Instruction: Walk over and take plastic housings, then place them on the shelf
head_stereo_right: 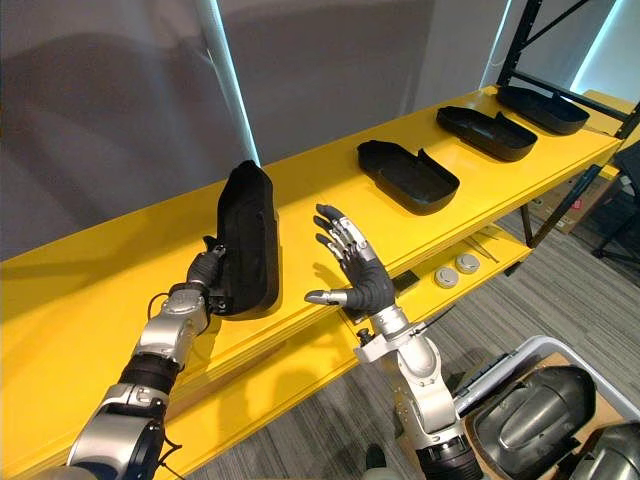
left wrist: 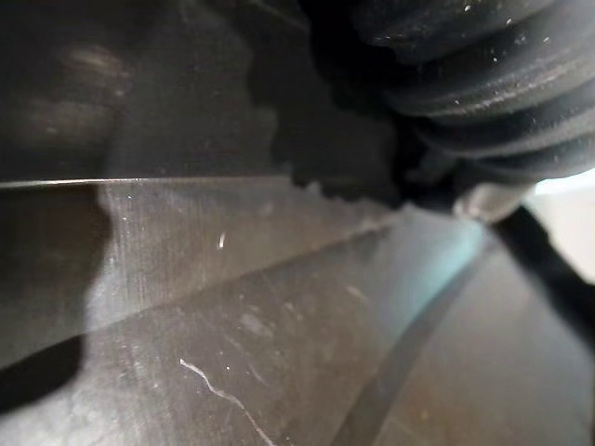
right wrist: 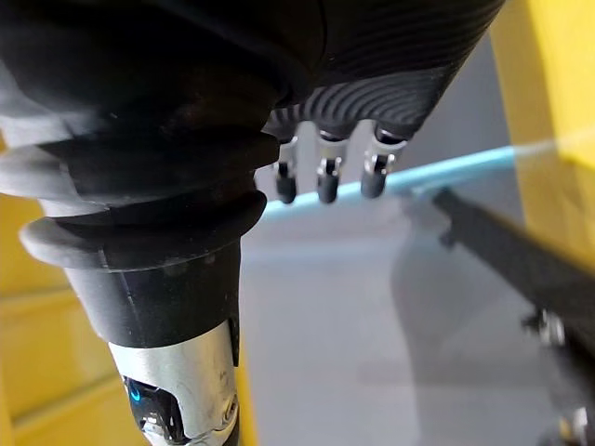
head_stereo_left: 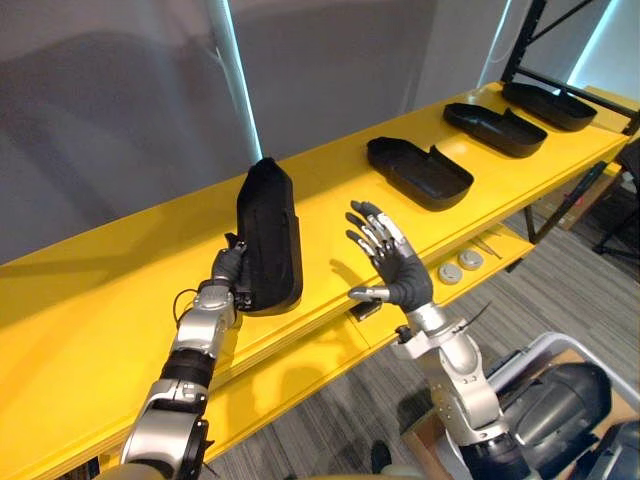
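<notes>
A black plastic housing (head_stereo_left: pixel 268 235) is held tilted over the yellow shelf (head_stereo_left: pixel 110 300), leaning slightly to the right. My left hand (head_stereo_left: pixel 228 266) is at its lower left edge, curled round the rim and holding it up. My right hand (head_stereo_left: pixel 405 280) hovers just right of the housing, a short gap away, palm facing it. It is open and holds nothing, and its fingers (right wrist: pixel 325 177) are spread. Three more black housings lie hollow side up further right along the shelf: the nearest (head_stereo_left: pixel 418 170), the middle one (head_stereo_left: pixel 495 128) and the far one (head_stereo_left: pixel 550 105).
A grey wall runs close behind the shelf. A lower yellow shelf board carries two round discs (head_stereo_left: pixel 460 265). A black rack upright (head_stereo_left: pixel 520 40) stands at the far right end. A bin with grey housings (head_stereo_left: pixel 570 400) sits on the floor at lower right.
</notes>
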